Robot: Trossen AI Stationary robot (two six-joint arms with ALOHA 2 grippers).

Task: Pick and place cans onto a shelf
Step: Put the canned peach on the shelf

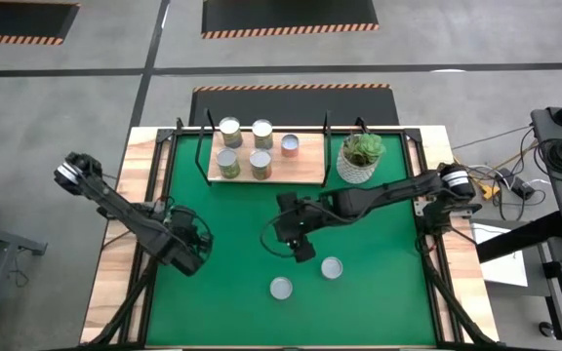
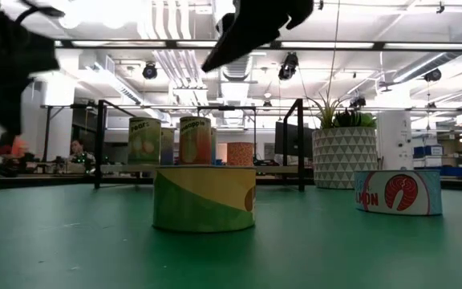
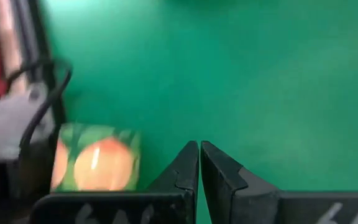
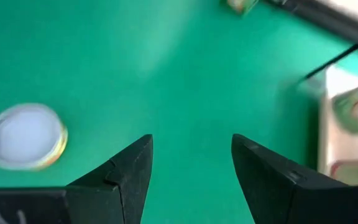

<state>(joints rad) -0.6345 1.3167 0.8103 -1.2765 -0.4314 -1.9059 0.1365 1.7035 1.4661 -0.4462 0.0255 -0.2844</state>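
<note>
Several cans stand on the light-wood shelf at the far side of the green mat; they also show in the low view. Two cans stand on the mat near the front: a yellow-green one and a salmon-labelled one. My right gripper is open and empty above the mat, just far-left of these two; a silver can top shows past its fingers. My left gripper is shut and empty at the mat's left. A peach-labelled can stands beside it.
A white patterned pot with a green plant stands right of the shelf. The shelf's black wire frame rises at its ends. Bare green mat lies between the shelf and the front cans.
</note>
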